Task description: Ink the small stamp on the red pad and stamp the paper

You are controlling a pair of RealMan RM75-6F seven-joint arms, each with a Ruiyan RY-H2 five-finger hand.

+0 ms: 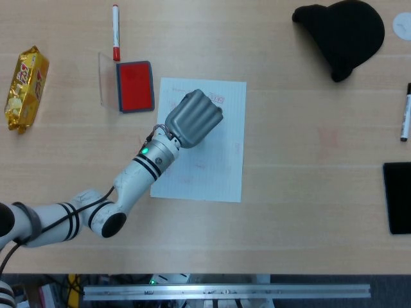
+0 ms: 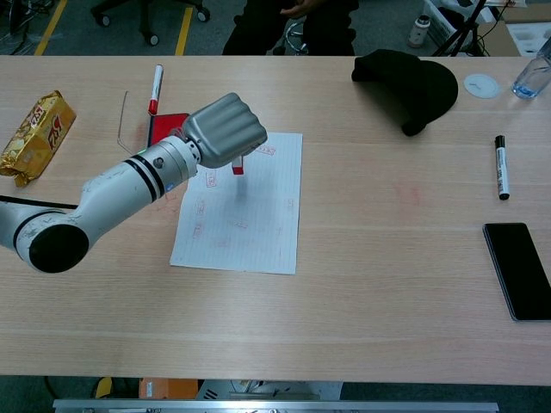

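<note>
My left hand (image 1: pixel 194 118) (image 2: pixel 225 132) hovers over the upper middle of the white paper (image 1: pixel 221 168) (image 2: pixel 258 225), fingers curled round the small stamp. Only the stamp's red lower end (image 2: pixel 238 166) shows, in the chest view, just above the sheet; the head view hides it under the hand. The paper bears several faint red stamp marks, one clear near its top edge (image 1: pixel 218 99). The red ink pad (image 1: pixel 135 86) (image 2: pixel 165 126) lies open left of the paper, its clear lid (image 1: pixel 104 79) beside it. My right hand is in neither view.
A red-capped marker (image 1: pixel 116 32) lies behind the pad and a gold snack packet (image 1: pixel 26 86) at far left. A black cap (image 1: pixel 341 37), a black marker (image 1: pixel 405 113) and a dark phone (image 1: pixel 398 196) occupy the right side.
</note>
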